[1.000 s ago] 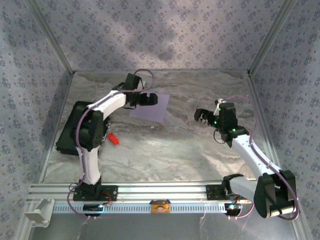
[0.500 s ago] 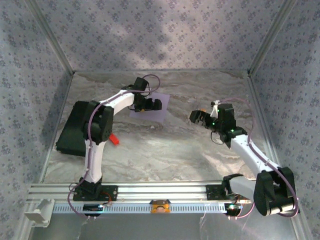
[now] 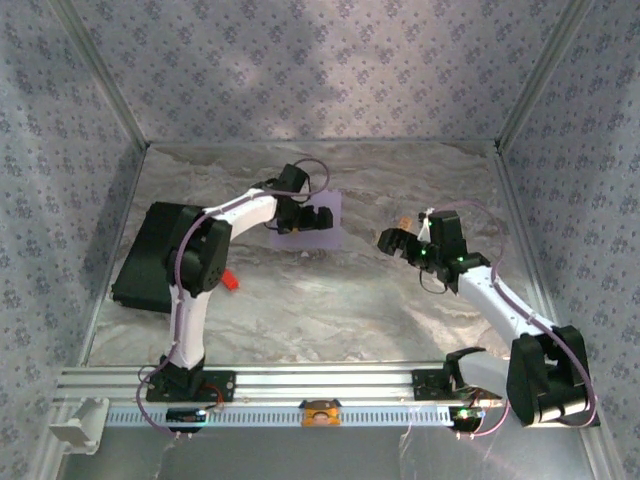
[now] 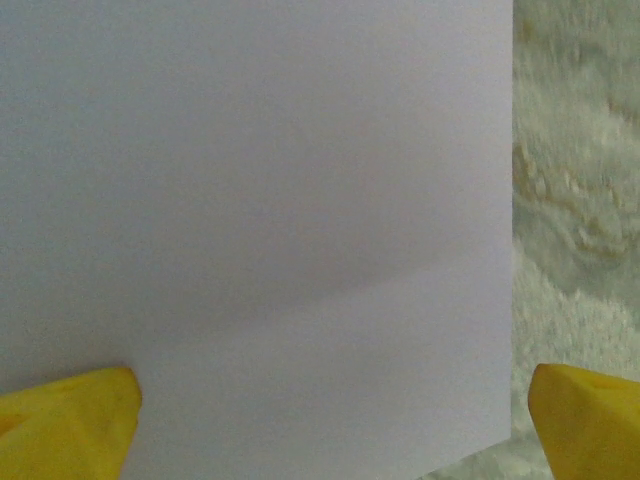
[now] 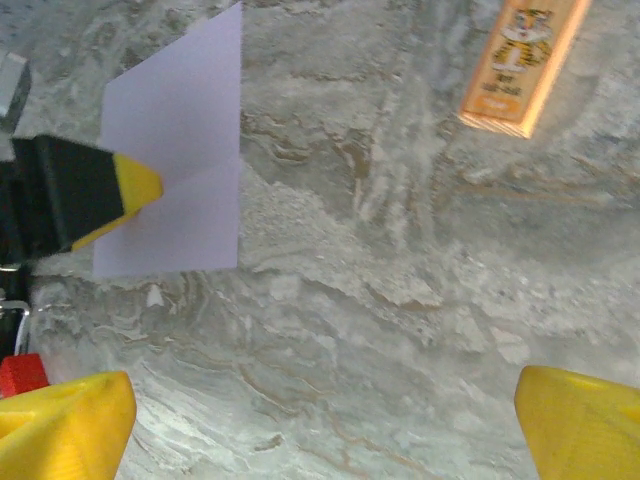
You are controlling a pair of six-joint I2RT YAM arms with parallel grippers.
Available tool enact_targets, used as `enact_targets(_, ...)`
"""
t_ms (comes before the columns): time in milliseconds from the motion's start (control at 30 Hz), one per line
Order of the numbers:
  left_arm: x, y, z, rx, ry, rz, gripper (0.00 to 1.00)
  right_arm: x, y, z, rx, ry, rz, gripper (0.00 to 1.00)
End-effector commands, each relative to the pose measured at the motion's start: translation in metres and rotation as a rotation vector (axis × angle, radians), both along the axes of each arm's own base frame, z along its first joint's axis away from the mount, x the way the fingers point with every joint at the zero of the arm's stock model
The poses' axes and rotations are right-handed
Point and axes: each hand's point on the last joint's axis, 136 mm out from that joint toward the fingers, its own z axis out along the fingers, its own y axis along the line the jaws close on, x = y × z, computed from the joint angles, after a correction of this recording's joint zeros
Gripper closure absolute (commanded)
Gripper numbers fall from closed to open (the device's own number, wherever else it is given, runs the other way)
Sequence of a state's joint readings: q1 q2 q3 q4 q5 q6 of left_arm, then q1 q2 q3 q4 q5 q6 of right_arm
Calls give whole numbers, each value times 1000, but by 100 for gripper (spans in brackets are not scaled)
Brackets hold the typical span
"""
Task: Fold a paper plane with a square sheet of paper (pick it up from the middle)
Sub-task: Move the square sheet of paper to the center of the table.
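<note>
My left pincer (image 3: 303, 217) hangs wide open and empty directly over the square sheet of paper (image 3: 328, 228), which lies flat on the table (image 3: 300, 310) at its far middle, so I judge it much nearer than the right pincer (image 3: 393, 240), likewise open and empty, well off to the sheet's right

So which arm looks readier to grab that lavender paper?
Left: the left gripper is open right over the square sheet of paper, while the right gripper sits apart over the marbled table.
</note>
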State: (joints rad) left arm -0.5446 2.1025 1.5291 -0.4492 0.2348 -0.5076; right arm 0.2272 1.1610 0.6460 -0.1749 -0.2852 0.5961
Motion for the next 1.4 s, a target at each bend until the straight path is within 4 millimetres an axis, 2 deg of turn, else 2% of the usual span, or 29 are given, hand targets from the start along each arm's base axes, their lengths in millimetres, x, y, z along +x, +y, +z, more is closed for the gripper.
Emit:
enact_targets(0, -37, -9, -7, 5, 59, 63, 0, -9, -11, 7, 8, 44, -74, 1)
enact_targets(167, -72, -19, -6, -27, 56, 145, 0, -16, -3, 14, 107, 9, -41, 1)
enact_targets(300, -94, -27, 14, -34, -10, 146, 0, -20, -5, 13, 118, 25, -62, 1)
enact_targets(500, -87, -16, 62, 20, -203, 77, 0, -24, 0, 14, 137, 17, -35, 1)
enact_targets(633, -75, -5, 74, 109, -285, 49, 0, -22, 2, 18, 157, -26, -39, 1)
enact_targets(767, -71, -2, 66, 128, -231, 37, 0, -22, 3, 21, 161, -57, -42, 1)
enact_targets(867, -66, -13, 51, -11, -90, 29, 0, -22, 4, 21, 164, -53, -45, 1)
enact_targets(967, -58, -18, 43, -81, -52, 56, 0, -23, 4, 20, 167, -48, -47, 1)
enact_targets(1133, -50, -24, 40, -63, -36, 55, 1, -25, 5, 16, 164, -33, -54, 1)
enact_targets(1367, -46, -28, 20, -21, 33, 63, 3, -24, 6, 13, 162, -16, -59, 1)
